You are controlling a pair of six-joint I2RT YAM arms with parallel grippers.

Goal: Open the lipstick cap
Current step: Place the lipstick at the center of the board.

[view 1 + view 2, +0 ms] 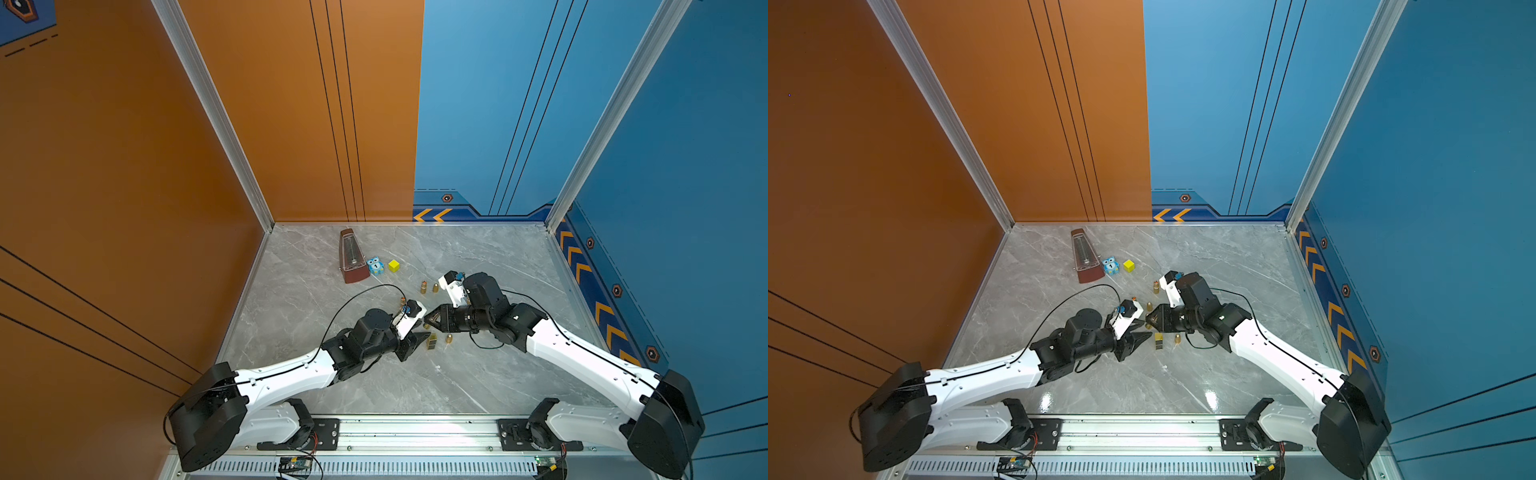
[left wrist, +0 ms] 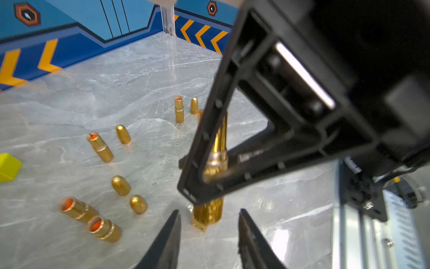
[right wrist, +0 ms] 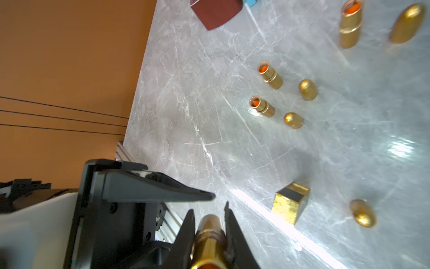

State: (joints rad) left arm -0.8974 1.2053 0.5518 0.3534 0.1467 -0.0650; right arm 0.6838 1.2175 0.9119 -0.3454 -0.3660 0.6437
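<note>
The light, rigid, slippery-looking gold lipstick (image 3: 209,233), pinched in the right pincer (image 3: 209,210) over the middle of the desk (image 1: 415,386), already has its rounded cap (image 3: 209,220) off, with the left pincer (image 2: 209,210) spread beside it.

Bright, even light; glare streaks the marble table (image 3: 256,202); wrist views blur nearby.

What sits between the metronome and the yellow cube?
A small blue owl block, right beside the metronome, with a bare gap before the yellow cube. Both top views show it.
</note>
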